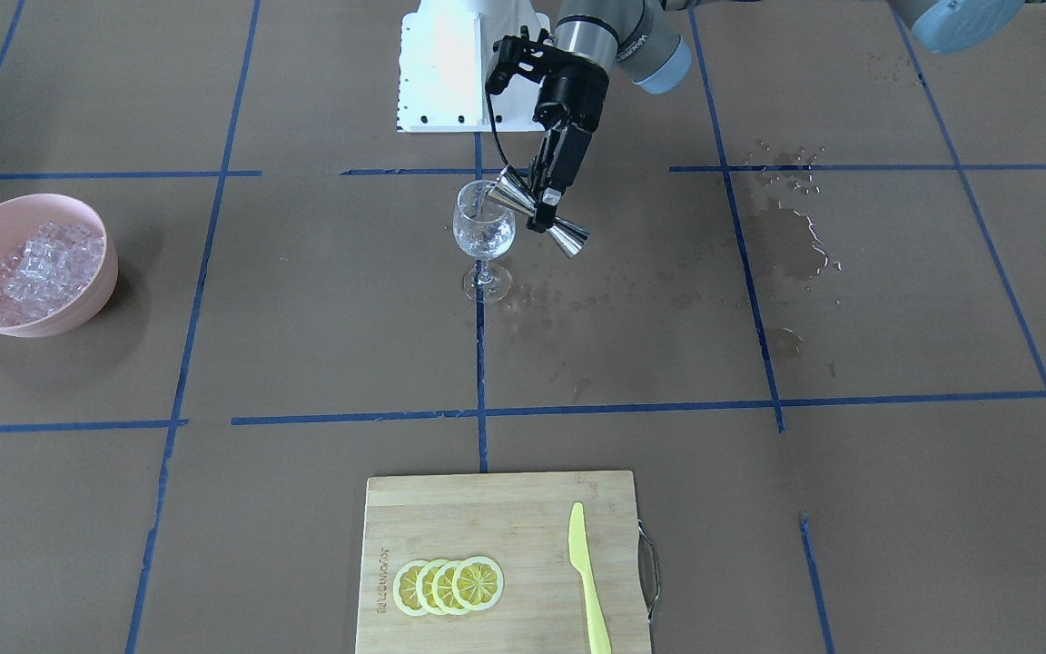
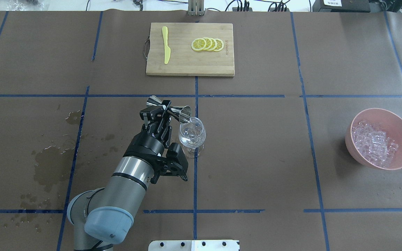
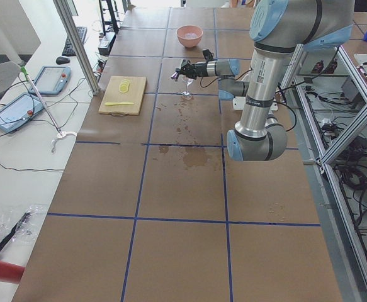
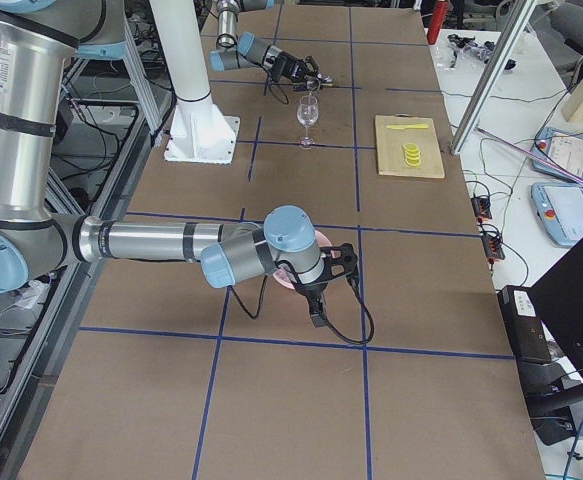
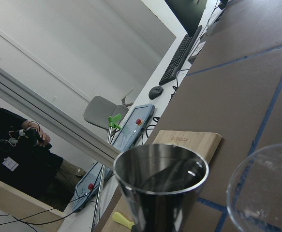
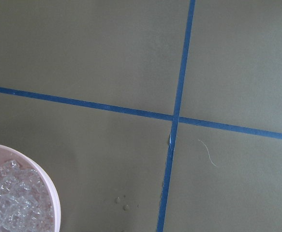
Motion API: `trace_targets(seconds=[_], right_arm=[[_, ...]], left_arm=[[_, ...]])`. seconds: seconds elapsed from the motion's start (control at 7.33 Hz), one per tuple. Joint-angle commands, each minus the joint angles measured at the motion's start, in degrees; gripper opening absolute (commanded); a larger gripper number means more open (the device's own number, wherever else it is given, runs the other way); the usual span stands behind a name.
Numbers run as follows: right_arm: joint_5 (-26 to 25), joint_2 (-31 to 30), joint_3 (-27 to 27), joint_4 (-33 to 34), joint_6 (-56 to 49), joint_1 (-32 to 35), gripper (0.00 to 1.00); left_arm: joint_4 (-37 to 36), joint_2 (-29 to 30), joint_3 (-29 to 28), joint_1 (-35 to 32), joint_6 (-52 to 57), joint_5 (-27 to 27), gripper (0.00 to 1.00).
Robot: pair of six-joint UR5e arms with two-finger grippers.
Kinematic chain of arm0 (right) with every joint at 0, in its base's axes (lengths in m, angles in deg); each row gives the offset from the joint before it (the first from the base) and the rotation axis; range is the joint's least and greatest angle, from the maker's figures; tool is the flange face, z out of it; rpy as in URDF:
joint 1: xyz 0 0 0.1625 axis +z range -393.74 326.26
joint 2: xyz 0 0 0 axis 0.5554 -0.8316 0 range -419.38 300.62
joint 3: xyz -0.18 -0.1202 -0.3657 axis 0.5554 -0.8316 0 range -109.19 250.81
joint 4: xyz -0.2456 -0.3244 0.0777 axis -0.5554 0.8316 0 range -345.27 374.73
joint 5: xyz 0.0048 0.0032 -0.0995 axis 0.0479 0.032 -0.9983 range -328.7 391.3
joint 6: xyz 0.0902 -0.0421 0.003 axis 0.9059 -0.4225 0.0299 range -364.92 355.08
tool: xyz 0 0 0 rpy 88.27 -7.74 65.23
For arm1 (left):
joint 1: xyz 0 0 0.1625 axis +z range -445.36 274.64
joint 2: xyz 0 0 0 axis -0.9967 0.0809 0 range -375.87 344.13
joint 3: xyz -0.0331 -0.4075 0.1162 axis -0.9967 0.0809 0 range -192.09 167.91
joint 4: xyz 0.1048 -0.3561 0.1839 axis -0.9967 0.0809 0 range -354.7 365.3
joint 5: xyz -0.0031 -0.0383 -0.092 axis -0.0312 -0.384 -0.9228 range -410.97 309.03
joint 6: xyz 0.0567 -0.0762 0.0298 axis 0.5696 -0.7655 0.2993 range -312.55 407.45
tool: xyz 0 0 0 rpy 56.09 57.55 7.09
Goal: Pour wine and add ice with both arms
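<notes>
My left gripper (image 1: 546,195) is shut on the waist of a steel double-cone jigger (image 1: 541,213), also seen from above (image 2: 169,108). The jigger is tipped with its mouth over the rim of the clear wine glass (image 1: 484,232), and a thin clear stream runs into the cup. The glass (image 2: 192,134) stands upright on the table's middle line. The ice (image 1: 42,268) is heaped in a pink bowl (image 1: 78,313) far off on my right side. My right gripper (image 4: 318,312) hangs by that bowl; I cannot tell whether it is open or shut.
A bamboo cutting board (image 1: 487,518) with lemon slices (image 1: 448,586) and a yellow knife (image 1: 587,572) lies at the far edge. Wet stains (image 2: 51,164) mark the paper on my left side. The white pedestal (image 1: 446,73) stands behind the glass.
</notes>
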Motion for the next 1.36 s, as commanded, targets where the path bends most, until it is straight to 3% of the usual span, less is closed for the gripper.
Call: trace_targets(seconds=[0.0,1.23], right_arm=[[0.03,-0.08,0.0,0.0,0.0,0.0,1.0],[0.03,-0.51,0.0,0.0,0.0,0.0,1.0]], left_arm=[[0.09,0.12,0.0,0.06,4.5,0.16,0.0],[0.18,0.99,1.49,0.32,20.91,0.86,0.0]])
